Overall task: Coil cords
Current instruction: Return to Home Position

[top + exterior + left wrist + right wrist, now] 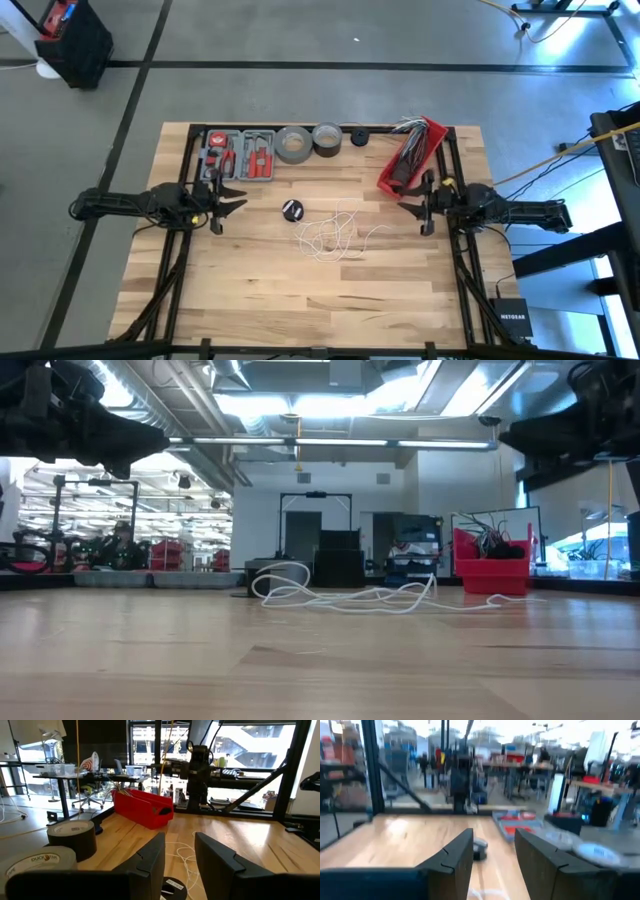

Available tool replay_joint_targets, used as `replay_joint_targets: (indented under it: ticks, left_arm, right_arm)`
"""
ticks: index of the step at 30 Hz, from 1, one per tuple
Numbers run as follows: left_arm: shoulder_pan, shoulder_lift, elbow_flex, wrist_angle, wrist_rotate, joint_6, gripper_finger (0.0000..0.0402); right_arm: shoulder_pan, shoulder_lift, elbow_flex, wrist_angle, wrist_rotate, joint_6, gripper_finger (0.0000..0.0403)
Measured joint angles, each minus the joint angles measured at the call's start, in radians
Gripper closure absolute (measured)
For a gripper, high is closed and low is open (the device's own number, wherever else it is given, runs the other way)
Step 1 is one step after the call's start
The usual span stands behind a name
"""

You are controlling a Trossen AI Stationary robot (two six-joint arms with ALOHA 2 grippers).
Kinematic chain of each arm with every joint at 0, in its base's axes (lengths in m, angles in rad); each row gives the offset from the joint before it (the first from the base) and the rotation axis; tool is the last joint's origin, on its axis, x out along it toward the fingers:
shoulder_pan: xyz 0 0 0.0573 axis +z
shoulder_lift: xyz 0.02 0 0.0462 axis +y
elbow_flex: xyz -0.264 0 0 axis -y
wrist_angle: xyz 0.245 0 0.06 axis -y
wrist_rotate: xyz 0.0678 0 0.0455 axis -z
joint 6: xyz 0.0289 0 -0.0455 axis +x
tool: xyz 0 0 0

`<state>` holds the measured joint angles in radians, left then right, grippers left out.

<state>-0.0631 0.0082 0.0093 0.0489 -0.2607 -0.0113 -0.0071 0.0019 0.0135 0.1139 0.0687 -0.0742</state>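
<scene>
A long thin white cord (332, 236) lies in a loose tangle on the middle of the wooden table; it also shows in the low view (340, 595) and the left wrist view (186, 860). Its small black round disc (291, 209) lies on the table just left of the tangle and shows in the left wrist view (172, 886). My left gripper (232, 202) is open at the table's left side, above the top, its fingers pointing toward the disc. My right gripper (415, 205) is open at the right side, pointing toward the cord.
Along the far edge stand a grey case of red tools, a grey tape roll, a black tape roll and a small black piece (359, 137). A red bin of grey and dark wires (410, 155) sits at the far right. A yellow cable (560, 152) runs off the right.
</scene>
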Motion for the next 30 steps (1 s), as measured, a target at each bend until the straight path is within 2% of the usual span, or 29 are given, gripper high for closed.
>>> replay_joint_targets:
  ticks: [6,30]
  left_arm:
    - [0.000,0.003,0.000,0.000,0.000,0.000,0.0302]
    - [0.000,0.003,0.000,0.000,0.000,0.000,0.0302]
  right_arm:
    - [0.000,0.012,0.001,-0.087,-0.005,-0.002,0.0253]
    - [0.000,0.015,0.002,-0.104,-0.005,-0.002,0.0253]
